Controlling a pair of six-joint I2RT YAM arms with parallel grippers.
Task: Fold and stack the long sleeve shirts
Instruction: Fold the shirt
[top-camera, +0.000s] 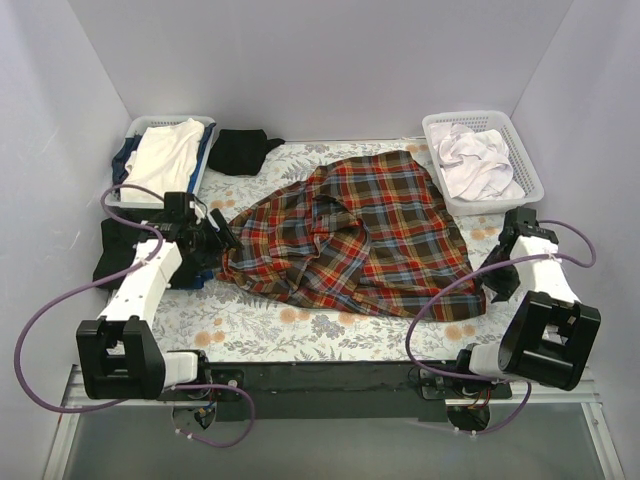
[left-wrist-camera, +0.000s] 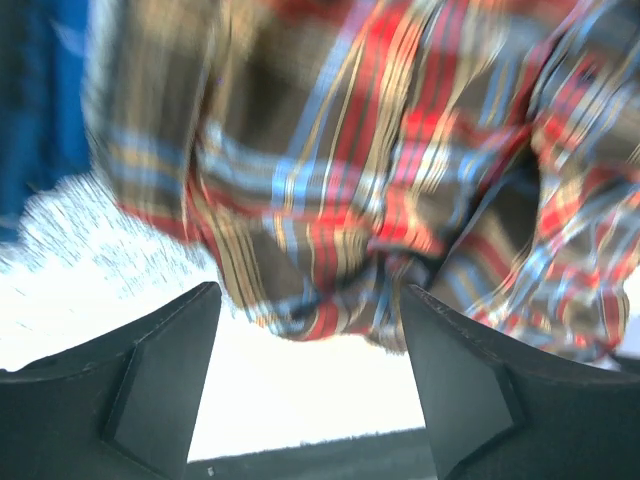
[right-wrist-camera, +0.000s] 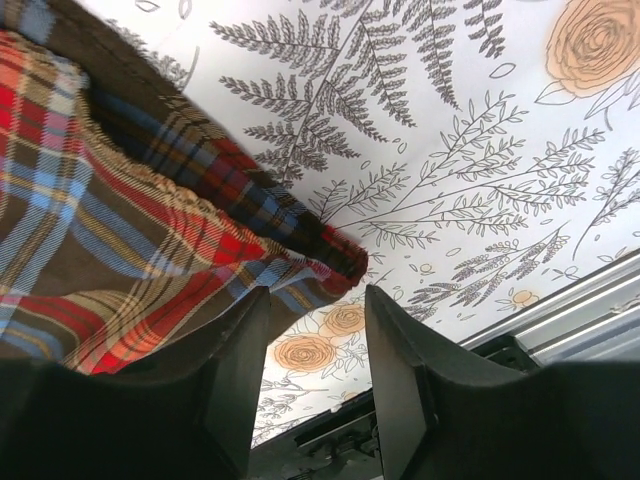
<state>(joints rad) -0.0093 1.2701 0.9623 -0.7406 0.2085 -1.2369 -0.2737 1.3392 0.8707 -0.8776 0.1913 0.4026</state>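
**Top external view: plaid shirt lies loose, both claws spread and gripping nothing**

From above, the plaid shirt (top-camera: 350, 235) lies rumpled across the middle of the flower-printed surface (top-camera: 260, 330), reaching from left of centre to the lower right. The black shirt (top-camera: 240, 150) sits bunched at the upper left of the frame, just beside the left basket (top-camera: 135, 125), which holds white and blue clothes. The right basket (top-camera: 530, 165), at the upper right, holds crumpled white cloth (top-camera: 475, 160).

The left claw (top-camera: 215, 240) is at the left end of the plaid shirt. In the left wrist view the picture is blurred, yet the left claw (left-wrist-camera: 310, 300) shows its fingers standing wide with nothing between them, the plaid cloth (left-wrist-camera: 380, 170) bunched just beyond the tips.

The right claw (top-camera: 500, 285) is at the shirt's lower right corner. In the right wrist view the right claw (right-wrist-camera: 318, 300) has its fingers parted, bare surface (right-wrist-camera: 480, 200) showing through the gap; the shirt's corner (right-wrist-camera: 150, 230) lies flat just past the tips, not pinched.
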